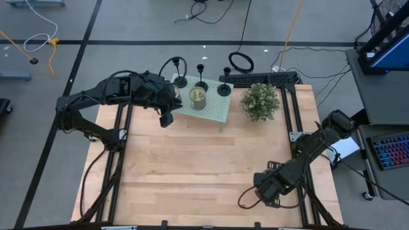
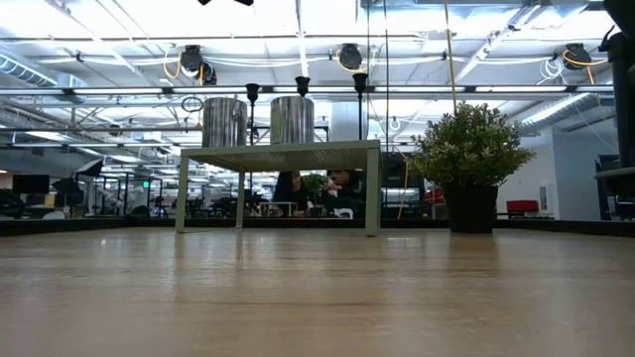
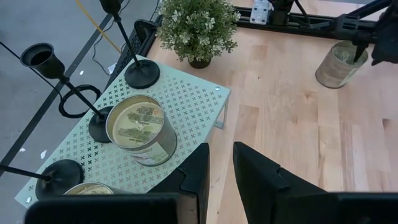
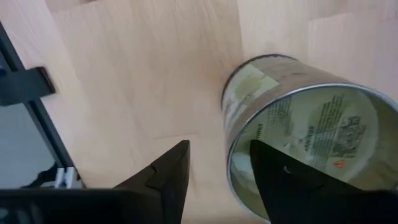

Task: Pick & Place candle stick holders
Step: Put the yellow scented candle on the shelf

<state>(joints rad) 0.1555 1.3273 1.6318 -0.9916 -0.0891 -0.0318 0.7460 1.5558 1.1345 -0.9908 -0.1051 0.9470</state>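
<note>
High view first: the three candle stick holders (image 1: 202, 84) stand in a row along the far edge of the pale green perforated stand (image 1: 217, 112), a metal can (image 1: 198, 98) sits just in front of them, the potted plant (image 1: 259, 101) is beside the stand, the left gripper (image 1: 166, 119) hangs over the stand's near-left edge, and the right gripper (image 1: 265, 191) is well apart at the near right of the wooden table (image 1: 192, 172). Left wrist view now: the left gripper (image 3: 219, 163) has its fingers slightly apart with nothing between them, just short of a can (image 3: 140, 129) with the holders' round bases (image 3: 142, 74) behind it. Right wrist view: the right gripper (image 4: 219, 163) has its fingers spread, one finger (image 4: 292, 180) against the rim of another can (image 4: 298, 124) on the wood, though whether it grips is not something I can tell.
</note>
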